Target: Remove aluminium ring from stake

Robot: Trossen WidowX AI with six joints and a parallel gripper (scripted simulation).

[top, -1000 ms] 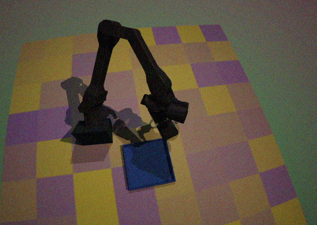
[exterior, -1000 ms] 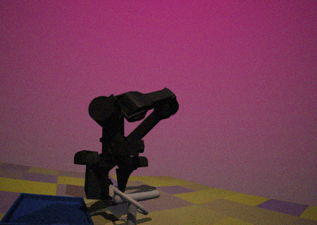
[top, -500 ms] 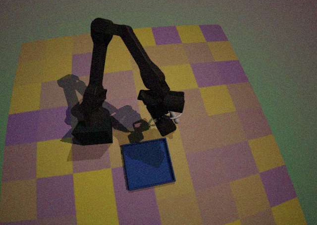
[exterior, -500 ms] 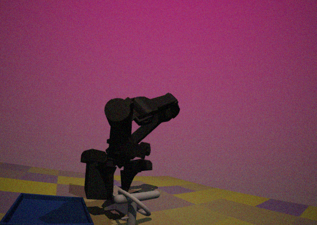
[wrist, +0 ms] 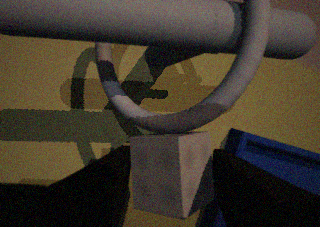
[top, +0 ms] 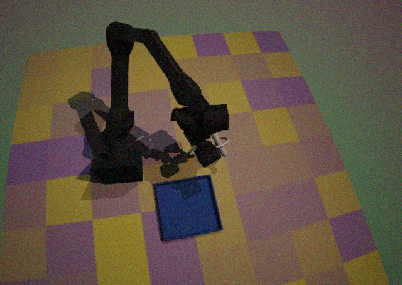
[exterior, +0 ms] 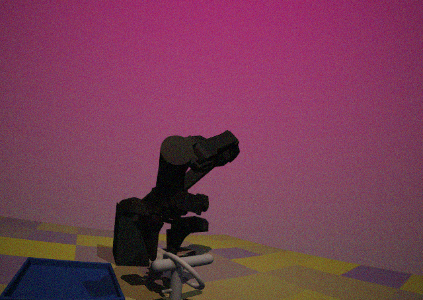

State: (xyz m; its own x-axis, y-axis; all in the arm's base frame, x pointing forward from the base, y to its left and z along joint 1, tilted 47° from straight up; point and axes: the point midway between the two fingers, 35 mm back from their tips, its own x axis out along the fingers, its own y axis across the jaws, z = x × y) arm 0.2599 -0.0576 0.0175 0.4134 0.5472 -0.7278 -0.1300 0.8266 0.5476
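Observation:
The pale ring (top: 228, 141) (exterior: 196, 277) (wrist: 180, 123) is steeply tilted at the stake's cross-bar (top: 223, 151) (exterior: 205, 260) (wrist: 125, 17). In the wrist view one side of the ring crosses over the bar near its right end, and the other side passes behind it. The stake's post (exterior: 175, 286) shows under the bar; I cannot tell whether the ring still goes round it. My gripper (exterior: 162, 249) (wrist: 171, 157) is shut on the ring's block-shaped tab (wrist: 155, 177), below the ring in the wrist view. The blue tray (top: 184, 218) (exterior: 57, 279) (wrist: 300, 167) is empty.
The arm's base (top: 117, 173) stands left of the stake and behind the tray in the top view. The tray has low raised walls and lies close to the stake. Shadows of the arm fall on the checkered surface and inside the tray.

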